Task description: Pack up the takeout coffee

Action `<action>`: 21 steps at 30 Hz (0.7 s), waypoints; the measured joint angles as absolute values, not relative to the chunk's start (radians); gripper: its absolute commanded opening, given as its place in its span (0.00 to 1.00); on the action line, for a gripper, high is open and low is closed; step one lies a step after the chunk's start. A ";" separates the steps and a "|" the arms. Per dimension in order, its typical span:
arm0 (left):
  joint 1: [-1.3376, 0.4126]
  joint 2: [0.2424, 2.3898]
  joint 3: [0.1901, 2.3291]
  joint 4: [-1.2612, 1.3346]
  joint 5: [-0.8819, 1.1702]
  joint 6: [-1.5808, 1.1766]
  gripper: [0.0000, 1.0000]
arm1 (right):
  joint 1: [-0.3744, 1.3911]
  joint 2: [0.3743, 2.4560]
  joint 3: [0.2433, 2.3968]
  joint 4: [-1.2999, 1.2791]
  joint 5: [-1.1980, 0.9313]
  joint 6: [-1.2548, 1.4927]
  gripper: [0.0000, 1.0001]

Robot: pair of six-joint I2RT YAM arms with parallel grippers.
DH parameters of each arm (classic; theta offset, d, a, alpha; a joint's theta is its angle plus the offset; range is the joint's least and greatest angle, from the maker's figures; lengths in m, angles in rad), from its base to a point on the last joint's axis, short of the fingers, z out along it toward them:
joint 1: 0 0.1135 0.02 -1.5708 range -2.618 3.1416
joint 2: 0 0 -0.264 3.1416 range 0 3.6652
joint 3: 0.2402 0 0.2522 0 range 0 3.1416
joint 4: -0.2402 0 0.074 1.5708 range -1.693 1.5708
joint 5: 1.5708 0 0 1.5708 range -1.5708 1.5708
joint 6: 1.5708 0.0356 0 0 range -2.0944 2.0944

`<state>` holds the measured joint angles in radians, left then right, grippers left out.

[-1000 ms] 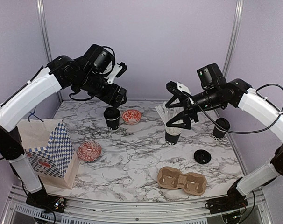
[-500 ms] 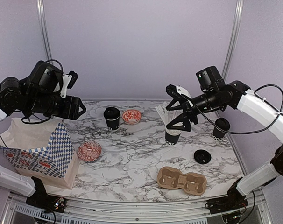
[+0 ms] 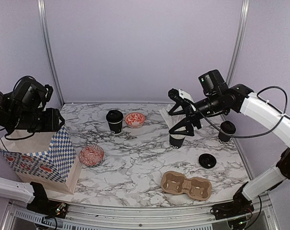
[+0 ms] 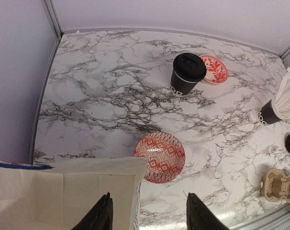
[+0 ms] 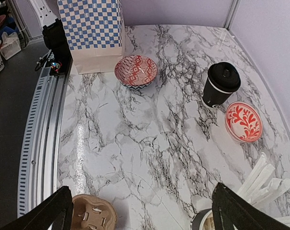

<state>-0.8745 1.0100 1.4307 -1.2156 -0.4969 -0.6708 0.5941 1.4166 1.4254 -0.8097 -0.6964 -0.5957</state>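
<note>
One takeout coffee, a black cup point(image 3: 115, 120) with its lid on, stands at the back centre; the left wrist view shows the cup point(image 4: 186, 74) far ahead. A second lidded cup point(image 3: 225, 131) stands at the right, and a loose black lid point(image 3: 207, 160) lies nearer. My left gripper point(image 4: 150, 216) hovers open over the rim of the checked paper bag point(image 4: 63, 191), one finger above the bag mouth and one outside. My right gripper point(image 3: 181, 118) hangs wide open above the stick-filled cup point(image 3: 176, 139). It holds nothing.
A brown pulp carrier point(image 3: 186, 185) lies front right. A red patterned bowl point(image 3: 91, 155) sits beside the bag point(image 3: 39, 153), and a red dish point(image 3: 135, 119) next to the back cup. White sticks point(image 5: 267, 179) jut up by my right fingers. A metal rail point(image 5: 44, 143) edges the table.
My left arm swung away from the back lidded cup, leftward and toward the front, to above the bag, and its jaws narrowed. The right arm barely moved.
</note>
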 measured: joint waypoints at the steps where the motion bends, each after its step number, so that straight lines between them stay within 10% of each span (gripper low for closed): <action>1: -0.875 0.997 1.420 -1.228 -0.498 -0.683 0.45 | 0.594 1.418 1.424 -0.808 -0.698 -0.596 0.98; 14: -0.875 0.982 1.331 -1.301 -0.358 -0.745 0.00 | 0.594 1.443 1.422 -0.809 -0.713 -0.599 0.96; 21: -0.875 0.990 1.390 -1.351 -0.306 -0.760 0.00 | 0.593 1.443 1.422 -0.809 -0.713 -0.599 0.96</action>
<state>-0.8745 0.9897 1.3899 -1.3514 -0.3058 -0.7597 0.5934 1.4429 1.4220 -0.8085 -0.7128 -0.5995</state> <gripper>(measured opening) 0.011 0.960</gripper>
